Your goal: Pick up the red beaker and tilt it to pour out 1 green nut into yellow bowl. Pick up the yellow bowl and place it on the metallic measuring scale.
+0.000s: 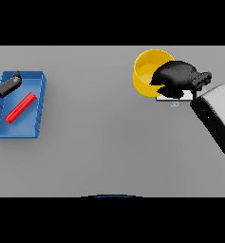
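The flat grey table point(109, 142) fills the view.

At about eight to nine o'clock sits a shallow blue rectangular plastic tray point(42, 102), its long side running near to far. Inside it lies a long, narrow red piece point(20, 107), flat on the tray floor and set on a slant, its near end toward seven o'clock and its far end toward one o'clock. Whether this is the red beaker lying on its side cannot be told from this view.

The left hand point(8, 85) shows at nine o'clock, at the view's left edge. Its dark fingers reach over the tray's far left corner, stretched out rather than curled, and they close on nothing. They stand apart from the red piece.

At three o'clock the right arm's white and grey forearm point(217, 116) comes in from the right edge. The right hand point(178, 76) lies at two o'clock, its dark fingers curled over the right rim of the round yellow bowl point(145, 71), gripping it. Just under the hand, on its near side, a thin edge of the flat metallic measuring scale point(173, 99) shows. The bowl's near right part sits over the scale; how far it rests on it is hidden by the hand. No green nut can be made out in the bowl.
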Motion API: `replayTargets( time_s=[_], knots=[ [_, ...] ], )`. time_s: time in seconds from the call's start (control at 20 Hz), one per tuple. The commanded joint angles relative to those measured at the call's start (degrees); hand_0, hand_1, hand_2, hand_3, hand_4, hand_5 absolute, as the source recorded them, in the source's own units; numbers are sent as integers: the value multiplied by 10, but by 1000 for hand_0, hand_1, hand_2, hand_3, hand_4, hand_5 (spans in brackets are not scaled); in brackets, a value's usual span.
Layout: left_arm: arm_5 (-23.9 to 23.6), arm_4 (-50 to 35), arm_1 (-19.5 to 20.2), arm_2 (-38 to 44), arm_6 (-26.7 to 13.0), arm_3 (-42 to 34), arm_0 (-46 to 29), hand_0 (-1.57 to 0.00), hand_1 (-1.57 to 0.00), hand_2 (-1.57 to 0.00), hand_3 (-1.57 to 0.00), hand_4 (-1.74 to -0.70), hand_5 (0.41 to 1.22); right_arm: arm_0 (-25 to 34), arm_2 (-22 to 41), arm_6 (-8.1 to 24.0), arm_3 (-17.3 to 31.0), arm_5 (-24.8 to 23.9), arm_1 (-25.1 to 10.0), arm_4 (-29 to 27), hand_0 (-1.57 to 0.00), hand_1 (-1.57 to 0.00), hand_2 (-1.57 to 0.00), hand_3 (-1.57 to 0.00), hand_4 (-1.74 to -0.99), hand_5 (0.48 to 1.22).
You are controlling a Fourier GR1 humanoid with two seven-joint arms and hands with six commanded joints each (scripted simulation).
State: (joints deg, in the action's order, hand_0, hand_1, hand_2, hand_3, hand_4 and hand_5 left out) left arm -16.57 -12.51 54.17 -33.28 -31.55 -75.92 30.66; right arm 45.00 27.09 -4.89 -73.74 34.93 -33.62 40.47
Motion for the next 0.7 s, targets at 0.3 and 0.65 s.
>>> replayTargets(
  time_s=[0.3,0.65],
  knots=[
    [-11,-2,6,-4,-32,-27,-4,1,1,1,1,-833,769,9,-29,-13,114,-56,-8,3,-1571,-1571,-1571,-1181,-1720,1221],
    [-7,-7,7,-8,-34,-14,2,1,1,1,1,-818,756,39,-35,-41,262,-119,3,26,-1571,-1571,-1571,-1308,-1723,1221]
  ],
)
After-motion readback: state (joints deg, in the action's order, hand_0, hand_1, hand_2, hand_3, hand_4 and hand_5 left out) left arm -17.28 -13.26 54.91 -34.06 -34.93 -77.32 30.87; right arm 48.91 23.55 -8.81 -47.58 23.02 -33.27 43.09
